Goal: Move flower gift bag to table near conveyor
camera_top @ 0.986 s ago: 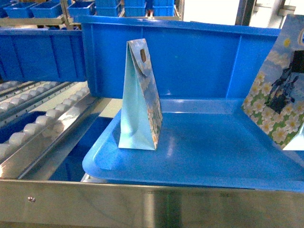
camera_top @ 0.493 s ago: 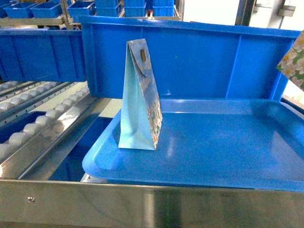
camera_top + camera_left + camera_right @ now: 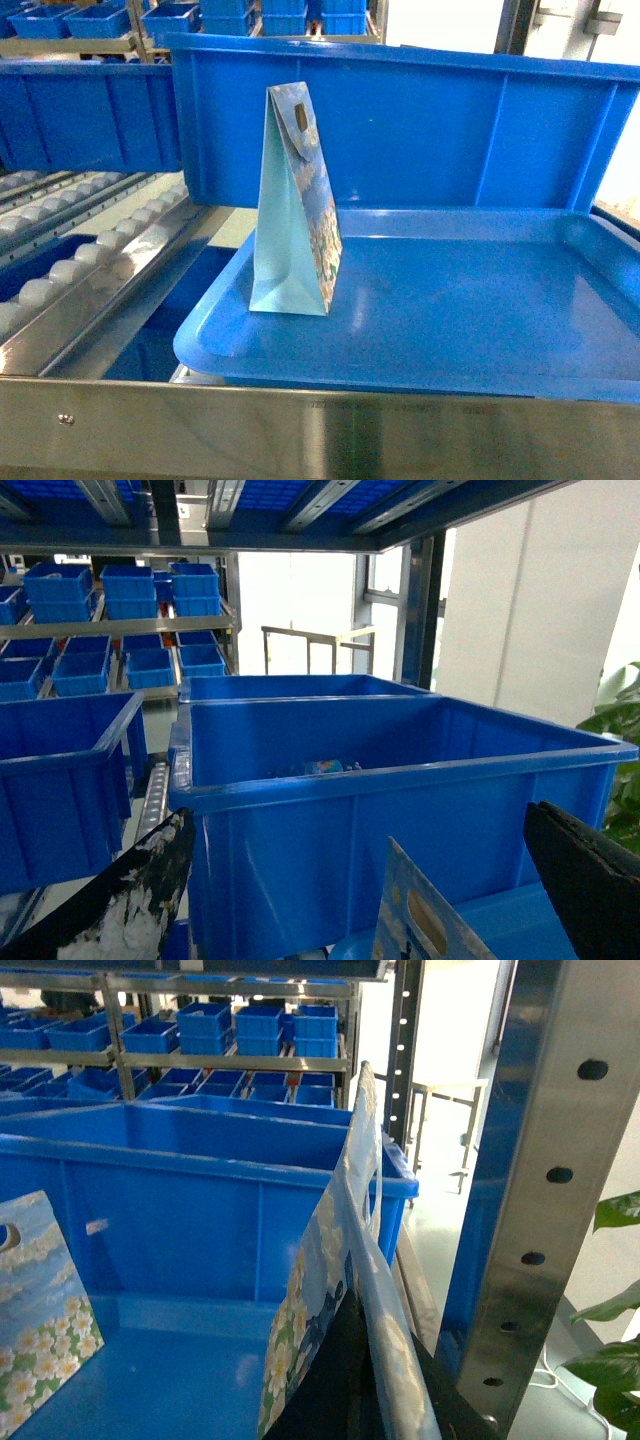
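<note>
1. In the right wrist view a flower gift bag (image 3: 335, 1290) stands edge-on directly in front of the camera, its daisy-printed side rising from the dark gripper base at the bottom. The right gripper's fingers hold the bag.
2. The left gripper (image 3: 360, 900) is spread wide; the top of a second gift bag (image 3: 293, 205) shows low between its fingers (image 3: 135, 895), not touching either.
3. This second bag stands upright on the blue tray (image 3: 470, 330).
4. Left of the tray slopes the conveyor (image 3: 90, 270).
5. Behind the tray stands a large blue bin (image 3: 420, 120).
</note>
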Controlling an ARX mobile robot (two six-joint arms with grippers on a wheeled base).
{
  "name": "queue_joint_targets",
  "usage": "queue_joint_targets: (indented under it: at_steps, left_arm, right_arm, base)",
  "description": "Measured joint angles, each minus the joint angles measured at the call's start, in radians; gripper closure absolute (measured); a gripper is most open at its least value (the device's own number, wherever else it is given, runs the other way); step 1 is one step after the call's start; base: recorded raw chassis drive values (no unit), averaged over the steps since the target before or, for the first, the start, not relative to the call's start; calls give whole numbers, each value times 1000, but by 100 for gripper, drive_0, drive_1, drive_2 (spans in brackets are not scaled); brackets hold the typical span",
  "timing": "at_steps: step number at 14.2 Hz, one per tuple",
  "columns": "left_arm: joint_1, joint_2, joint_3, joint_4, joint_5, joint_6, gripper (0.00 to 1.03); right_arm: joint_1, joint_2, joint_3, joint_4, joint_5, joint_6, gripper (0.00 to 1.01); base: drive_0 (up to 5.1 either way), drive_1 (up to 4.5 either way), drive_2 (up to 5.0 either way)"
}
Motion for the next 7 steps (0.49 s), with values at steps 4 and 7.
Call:
queue_joint_targets:
  at_steps: [4, 7]
  left_arm:
    - [0, 0, 0, 0, 0, 0, 5]
    - [-25, 39, 34, 1, -31, 24, 5]
  right_arm:
    - [8, 2, 0, -17, 9, -19, 99]
    - [8, 2, 0, -17, 9, -22, 99]
  base:
    - [0, 0, 0]
    - [0, 0, 0]
